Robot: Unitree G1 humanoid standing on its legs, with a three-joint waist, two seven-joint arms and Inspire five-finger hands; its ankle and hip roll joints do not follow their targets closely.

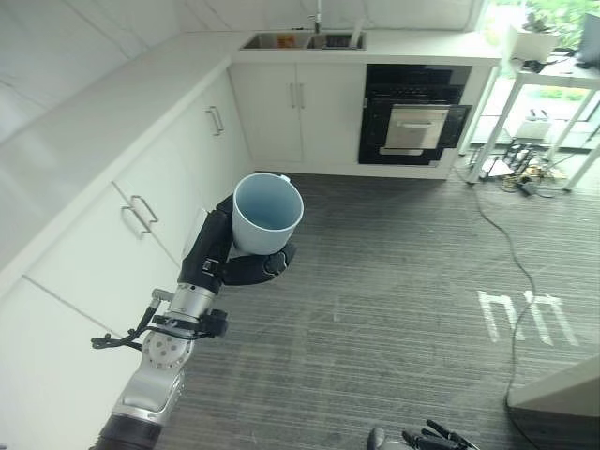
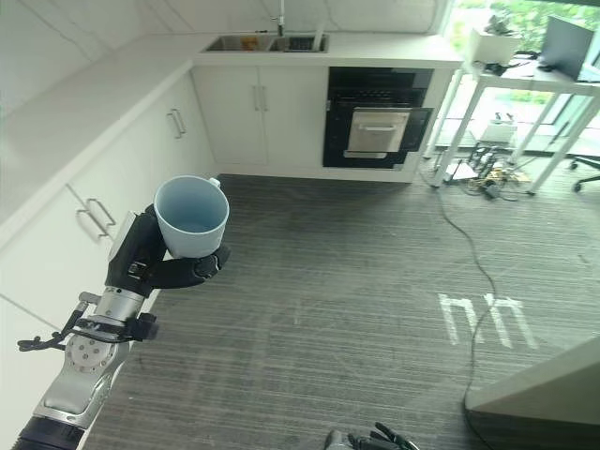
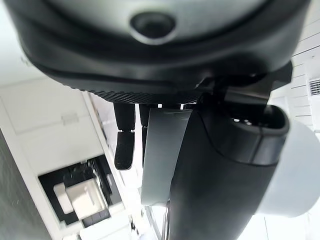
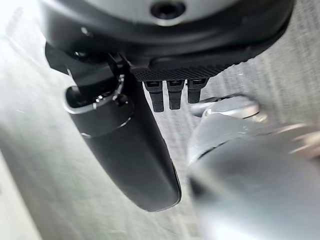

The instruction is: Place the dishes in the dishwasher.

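Observation:
A light blue cup point(image 1: 267, 212) stands upright in my left hand point(image 1: 246, 267), whose fingers and thumb curl round its lower part; the cup looks empty inside. I hold it in the air over the grey floor, close to the white cabinets on the left. In the left wrist view the cup's pale wall point(image 3: 295, 175) shows past the dark thumb point(image 3: 220, 195). The black built-in dishwasher point(image 1: 412, 117) sits in the far wall of cabinets, its silver front tilted open. My right hand point(image 1: 427, 437) hangs low at the view's bottom edge, fingers relaxed and holding nothing.
White cabinets with a counter point(image 1: 141, 202) run along the left and the far wall, with a sink point(image 1: 300, 40) in the far counter. A white table point(image 1: 553, 75) with clutter under it stands far right. A cable point(image 1: 506, 244) trails across the floor. A pale slab point(image 1: 562, 389) lies bottom right.

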